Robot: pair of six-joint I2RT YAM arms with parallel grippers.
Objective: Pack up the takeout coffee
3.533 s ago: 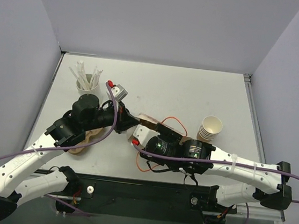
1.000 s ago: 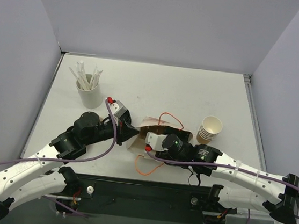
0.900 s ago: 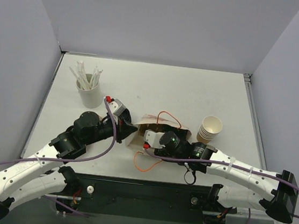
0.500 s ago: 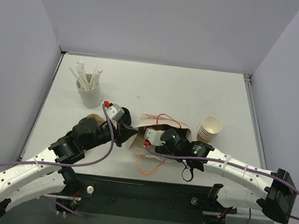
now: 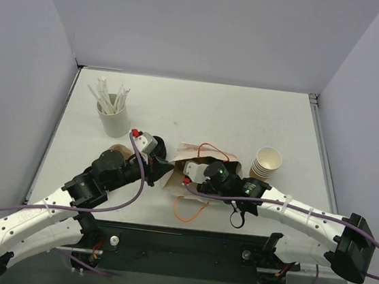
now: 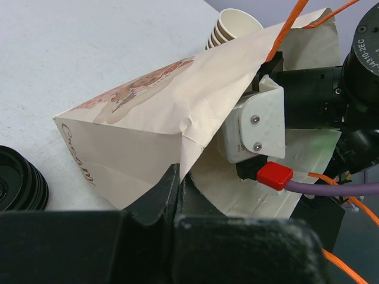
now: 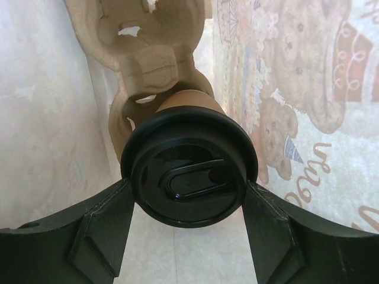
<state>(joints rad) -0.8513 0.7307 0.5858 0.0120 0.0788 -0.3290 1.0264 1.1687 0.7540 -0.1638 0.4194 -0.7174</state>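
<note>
While the paper bag (image 5: pixel 182 156) is held open near the table's front edge, the takeout coffee (image 7: pixel 189 174) is gripped inside it.
Top view: the left gripper (image 5: pixel 161 171) is seen at the bag's mouth, with the right arm reaching in. Left wrist: the bag's edge is pinched between clenched jaws, with stacked black lids (image 6: pixel 18 177) nearby. Right wrist: the right gripper (image 7: pixel 188 192) is clamped on the coffee's lid, just before a pulp cup carrier (image 7: pixel 148 53).

In the right wrist view, the centre is filled by the takeout coffee (image 7: pixel 189 171), the upper centre by a pulp carrier (image 7: pixel 148 53), and the right is walled by the paper bag (image 7: pixel 308 71); bare floor is left below.
</note>
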